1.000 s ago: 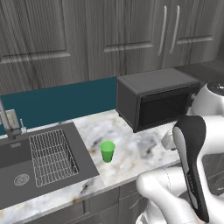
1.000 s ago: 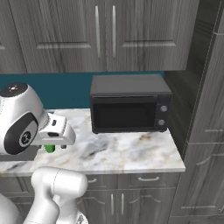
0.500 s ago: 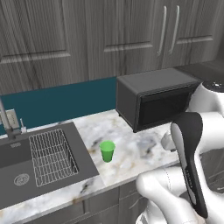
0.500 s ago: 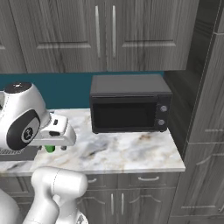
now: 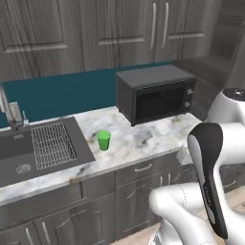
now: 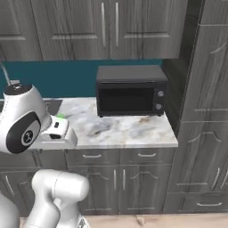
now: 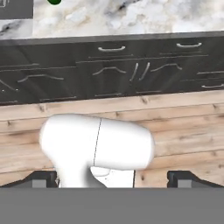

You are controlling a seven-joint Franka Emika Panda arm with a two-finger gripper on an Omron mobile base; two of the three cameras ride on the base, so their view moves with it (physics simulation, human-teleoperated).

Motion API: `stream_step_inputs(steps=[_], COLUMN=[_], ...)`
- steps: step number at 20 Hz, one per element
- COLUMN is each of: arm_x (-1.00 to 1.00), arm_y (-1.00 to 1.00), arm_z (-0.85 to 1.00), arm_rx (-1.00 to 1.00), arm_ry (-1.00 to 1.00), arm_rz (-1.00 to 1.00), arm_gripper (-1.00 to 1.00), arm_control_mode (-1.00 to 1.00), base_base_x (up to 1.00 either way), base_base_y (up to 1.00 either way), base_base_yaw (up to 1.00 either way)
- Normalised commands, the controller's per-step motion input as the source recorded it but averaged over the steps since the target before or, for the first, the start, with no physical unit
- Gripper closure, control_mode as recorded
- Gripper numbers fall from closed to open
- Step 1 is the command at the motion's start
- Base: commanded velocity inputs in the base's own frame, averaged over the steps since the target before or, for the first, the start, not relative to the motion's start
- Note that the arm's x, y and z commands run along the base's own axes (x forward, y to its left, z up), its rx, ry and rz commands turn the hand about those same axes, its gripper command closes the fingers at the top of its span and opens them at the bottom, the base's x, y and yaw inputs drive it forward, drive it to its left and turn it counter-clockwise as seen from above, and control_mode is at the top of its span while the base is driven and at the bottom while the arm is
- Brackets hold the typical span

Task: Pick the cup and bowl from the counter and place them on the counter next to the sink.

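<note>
Tool (image 7: 112, 179) spread wide, grasping nothing, low in frame over wooden floor.
Green cup (image 5: 104, 140) upright on marble tabletop (image 5: 143, 139), beside sink (image 5: 28, 153); top-left edge of hand view, far from tool.

A black microwave (image 6: 130, 90) is seen standing on the marble counter (image 6: 120, 130) against the teal backsplash (image 6: 58, 79), while a sliver of the green cup (image 6: 59, 116) is glimpsed behind the white arm (image 6: 26, 124) at left.
</note>
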Motion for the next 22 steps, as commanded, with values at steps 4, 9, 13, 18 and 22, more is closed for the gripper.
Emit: stream_step_inputs(steps=[4,9,13,18,22], arm_x=[0.00,0.00,0.00,0.00,0.00], arm_y=[0.00,0.00,0.00,0.00,0.00], arm_z=[0.00,0.00,0.00,0.00,0.00], arm_rx=[0.00,0.00,0.00,0.00,0.00], arm_ry=[0.00,0.00,0.00,0.00,0.00], arm_rz=[0.00,0.00,0.00,0.00,0.00], arm_gripper=[-1.00,-1.00,-1.00,-1.00,-1.00], arm_control_mode=[1.00,1.00,1.00,1.00,1.00], base_base_x=[-0.12,0.00,0.00,0.00,0.00], base_base_y=[0.76,0.59,0.26,0.18,0.18], base_base_yaw=[0.55,0.89,0.90,0.86,0.90])
